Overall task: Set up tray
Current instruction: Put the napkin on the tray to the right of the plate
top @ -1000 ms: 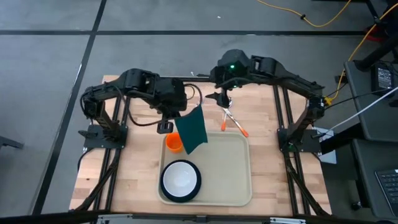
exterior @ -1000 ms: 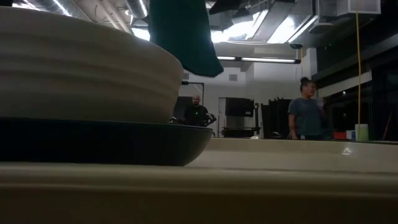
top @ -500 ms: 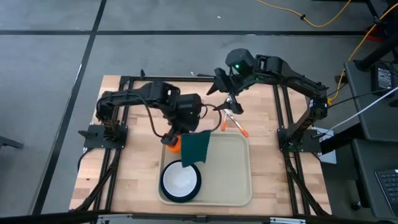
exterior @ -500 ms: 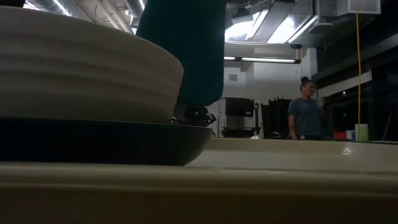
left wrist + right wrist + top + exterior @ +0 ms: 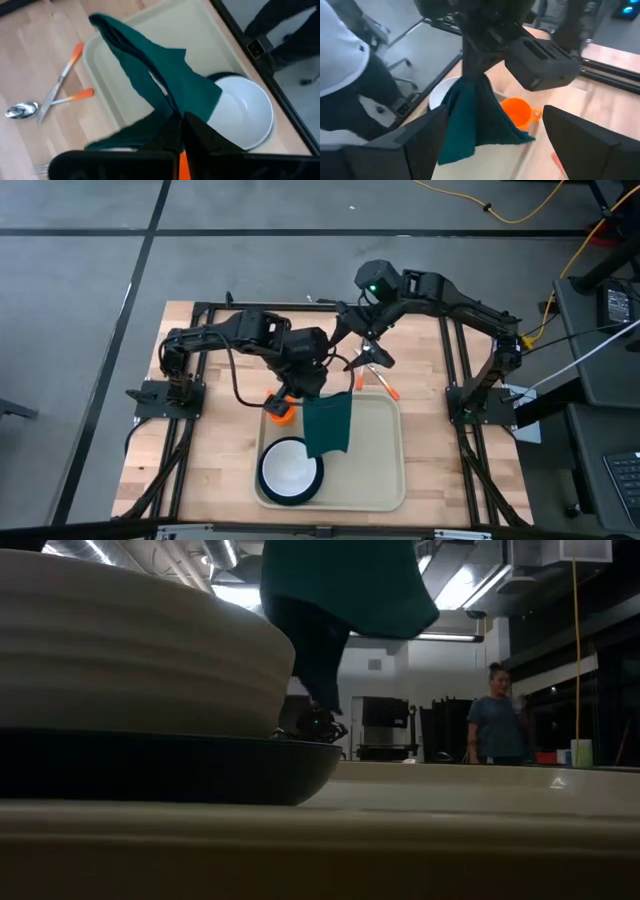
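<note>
Two arms crowd the table's (image 5: 440,470) far half. I see the left pincer (image 5: 308,388) pinching the green napkin (image 5: 327,426), which hangs over the tray (image 5: 378,460) middle. Tray sits near-center, right half bare. Right pincer (image 5: 358,352) spread wide beyond the tray's far rim. Bowl (image 5: 289,468) fills tray's near-left corner. Orange cup (image 5: 279,409) half hidden under left arm.
</note>
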Available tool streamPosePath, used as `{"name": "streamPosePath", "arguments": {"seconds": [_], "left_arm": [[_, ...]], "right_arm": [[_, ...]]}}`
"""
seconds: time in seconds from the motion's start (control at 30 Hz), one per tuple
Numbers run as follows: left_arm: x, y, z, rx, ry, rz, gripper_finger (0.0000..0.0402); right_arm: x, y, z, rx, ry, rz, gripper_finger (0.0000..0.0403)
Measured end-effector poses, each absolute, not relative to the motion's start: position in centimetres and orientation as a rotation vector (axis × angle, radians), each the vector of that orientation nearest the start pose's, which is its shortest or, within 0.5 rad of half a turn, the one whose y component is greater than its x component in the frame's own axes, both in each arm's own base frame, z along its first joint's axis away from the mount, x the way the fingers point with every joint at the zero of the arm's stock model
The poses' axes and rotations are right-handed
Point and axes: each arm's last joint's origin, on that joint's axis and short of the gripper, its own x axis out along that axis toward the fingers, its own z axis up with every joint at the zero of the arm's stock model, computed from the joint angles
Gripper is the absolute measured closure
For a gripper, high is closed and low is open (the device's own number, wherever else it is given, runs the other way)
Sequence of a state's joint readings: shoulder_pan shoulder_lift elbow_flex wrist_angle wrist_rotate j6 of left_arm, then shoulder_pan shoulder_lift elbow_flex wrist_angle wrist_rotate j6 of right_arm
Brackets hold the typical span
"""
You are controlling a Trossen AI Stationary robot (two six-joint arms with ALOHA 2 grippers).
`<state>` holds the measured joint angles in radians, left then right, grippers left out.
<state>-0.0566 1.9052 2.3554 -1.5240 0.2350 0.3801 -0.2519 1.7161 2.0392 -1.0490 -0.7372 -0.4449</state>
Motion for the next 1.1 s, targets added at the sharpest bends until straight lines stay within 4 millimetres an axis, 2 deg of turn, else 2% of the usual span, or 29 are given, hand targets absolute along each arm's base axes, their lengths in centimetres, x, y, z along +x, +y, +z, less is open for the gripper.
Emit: {"name": "streamPosePath", "arguments": {"seconds": [0.3, 0.6, 1.1], "left_arm": [[35.7, -1.5, 42.3, 0.318, 0.985, -0.455, 0.0400], [36.1, -1.4, 42.6, 0.335, 0.931, -0.445, 0.0400], [35.9, -1.5, 42.5, 0.309, 0.947, -0.477, 0.0400]], "right_arm": [[34.3, -4.9, 43.1, -0.066, 0.558, 0.644, 0.0071], [35.7, -5.2, 42.3, -0.067, 0.553, 0.628, 0.0071], [36.2, -5.2, 41.9, 0.033, 0.568, 0.644, 0.0071]]}}
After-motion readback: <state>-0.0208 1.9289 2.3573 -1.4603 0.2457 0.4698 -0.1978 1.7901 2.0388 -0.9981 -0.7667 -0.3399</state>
